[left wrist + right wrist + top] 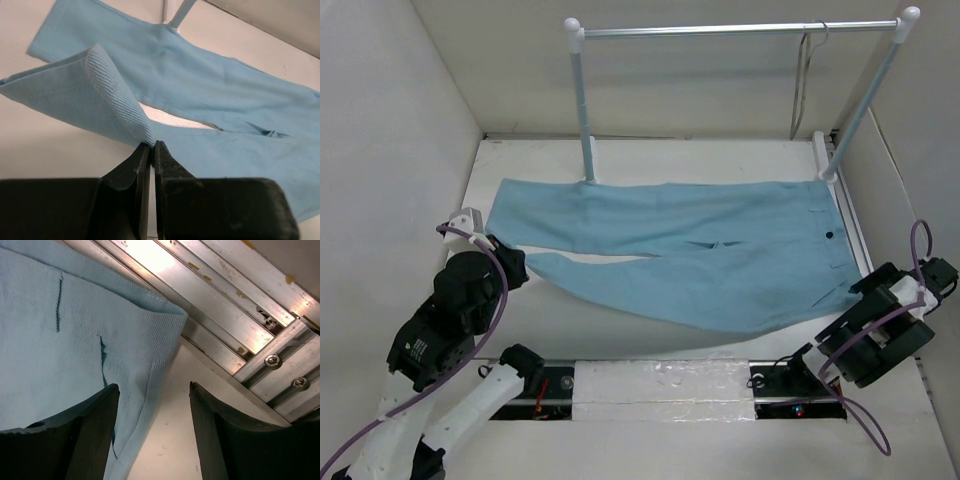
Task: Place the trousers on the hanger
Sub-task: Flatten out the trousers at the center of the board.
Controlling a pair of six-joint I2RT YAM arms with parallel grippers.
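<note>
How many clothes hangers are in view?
1. The hanger hangs on the rack bar near its right end, beyond the trousers. No other shows, though the fabric could hide one.

A robotics lab cell: white panel walls [390, 110], aluminium rails [220, 295], white table [560, 325].

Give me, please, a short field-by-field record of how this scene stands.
trousers: spread flat on the table, waist to the right, legs to the left
hanger: hanging bare from the rack bar, far right end
left gripper: shut on the near leg's raised cuff
right gripper: open, over the waistband corner
task state: trousers not yet on hanger
</note>
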